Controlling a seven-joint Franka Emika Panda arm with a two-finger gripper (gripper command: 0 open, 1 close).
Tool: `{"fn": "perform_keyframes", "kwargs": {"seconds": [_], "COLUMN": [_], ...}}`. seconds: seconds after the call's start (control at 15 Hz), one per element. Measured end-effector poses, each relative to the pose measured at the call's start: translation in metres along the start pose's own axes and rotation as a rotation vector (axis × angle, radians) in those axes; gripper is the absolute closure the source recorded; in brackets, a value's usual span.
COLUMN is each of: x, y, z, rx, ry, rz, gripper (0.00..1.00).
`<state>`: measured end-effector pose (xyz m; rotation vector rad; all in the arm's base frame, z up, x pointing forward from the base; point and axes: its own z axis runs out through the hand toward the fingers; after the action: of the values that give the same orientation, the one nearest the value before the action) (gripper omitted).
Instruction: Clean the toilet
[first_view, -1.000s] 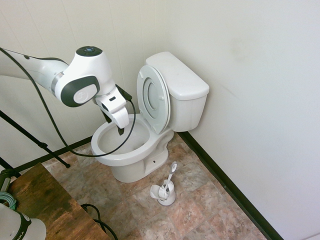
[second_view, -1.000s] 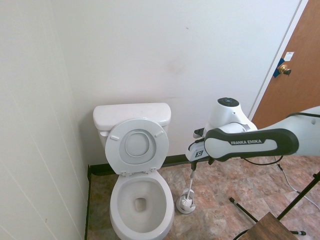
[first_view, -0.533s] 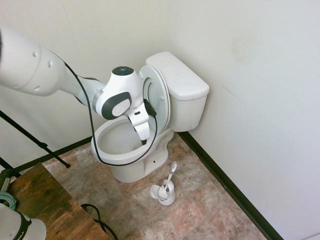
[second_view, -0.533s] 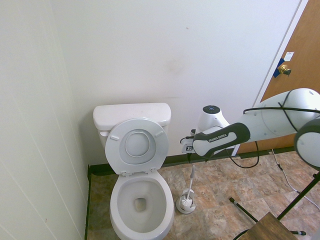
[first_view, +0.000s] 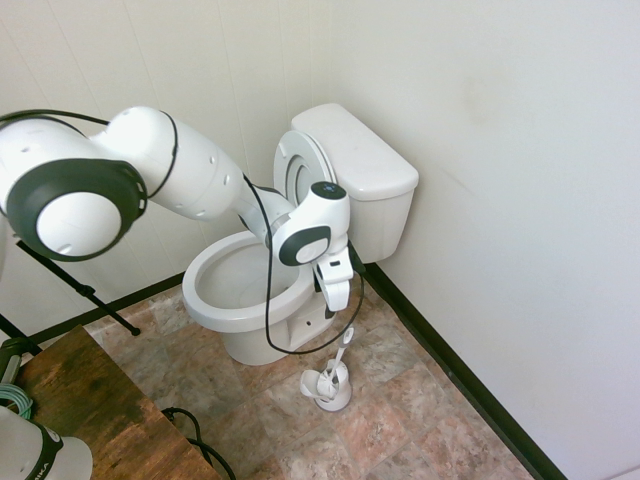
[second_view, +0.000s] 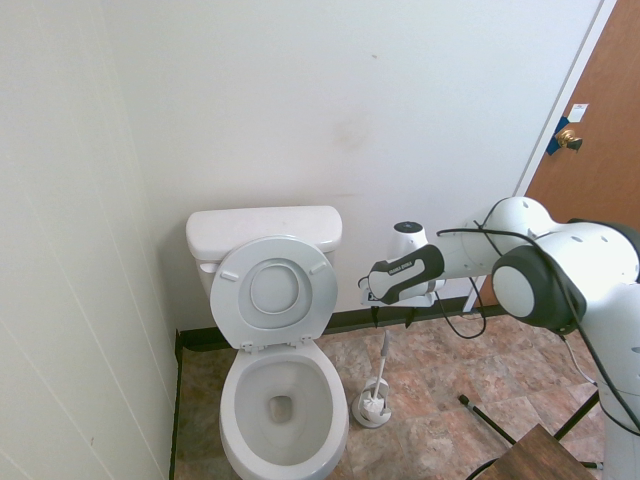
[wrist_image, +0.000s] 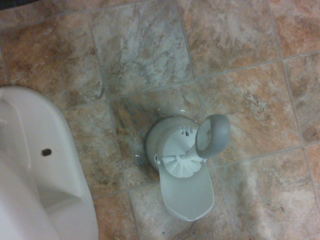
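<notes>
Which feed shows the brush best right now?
Wrist view: the brush sits mid-frame from above, bristles and handle end clear, in its holder. Both exterior views show it small beside the toilet, handle leaning.

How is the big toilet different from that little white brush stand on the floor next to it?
The toilet is far larger than the brush holder. The toilet has a wide oval bowl with its lid tipped up against the tank; the brush holder is a small cup with a thin handle leaning out of it. The toilet sits against the wall; the brush holder stands free on the tiles beside it. Both are white and rest on the same stone-patterned floor.
</notes>
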<state>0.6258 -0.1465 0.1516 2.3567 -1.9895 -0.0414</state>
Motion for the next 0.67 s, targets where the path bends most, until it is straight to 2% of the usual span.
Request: {"fn": "perform_keyframes", "kwargs": {"seconds": [0.27, 0.67], "x": [0.039, 0.055], "y": [-0.016, -0.038], "z": [0.055, 0.118], "rx": [-0.044, -0.093], "ry": [-0.049, -0.103], "rz": [0.013, -0.005], "gripper": [0.0, 0.0]}}
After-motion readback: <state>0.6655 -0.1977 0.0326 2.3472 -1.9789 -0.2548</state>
